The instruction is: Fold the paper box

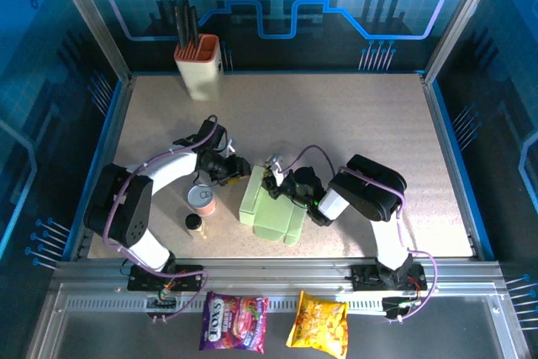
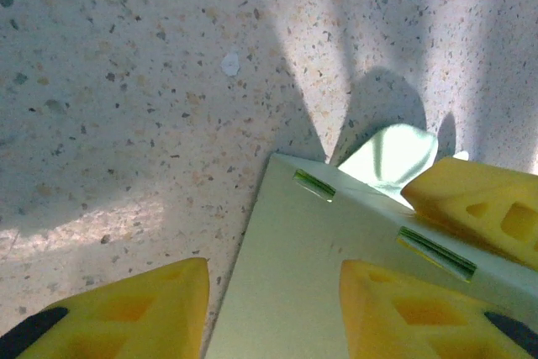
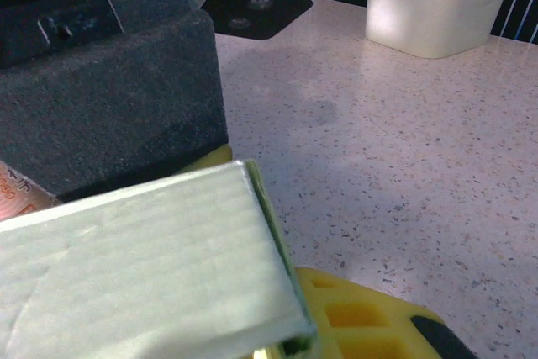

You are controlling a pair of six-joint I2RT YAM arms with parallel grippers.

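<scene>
Speckled beige tabletop (image 1: 378, 140) inside a blue-panelled cage. A utensil holder (image 1: 199, 65) stands at the back left, well apart from the work. A can (image 1: 202, 199) and a small jar (image 1: 194, 224) sit near the left arm.

The paper box (image 1: 271, 208) lies mid-tabletop, near the front, between the two arms. The arms come at it from opposite sides, probably so one can pin it while the other bends a panel.

The left gripper (image 1: 238, 170) is at the box's upper-left edge. In the left wrist view its jaws are partly open and straddle that edge. One finger (image 2: 126, 313) is over bare tabletop and the other is over the green panel. It grips nothing.

The right gripper (image 1: 276, 181) is at the top edge. One yellow finger lies on top of the panel in the left wrist view, and another finger (image 3: 361, 317) sits under the cardboard in the right wrist view. It looks pinched closed on the box edge, likely to lift or fold that flap.

The box is pale green thin card, only partly formed. From above it shows a raised oblong part with a flat panel stepping out toward the front. Two narrow slots are cut in the top face, and a rounded tab (image 2: 391, 153) pokes out past the far edge. Faint ribbing shows on the panel up close. The folding looks unfinished.
</scene>
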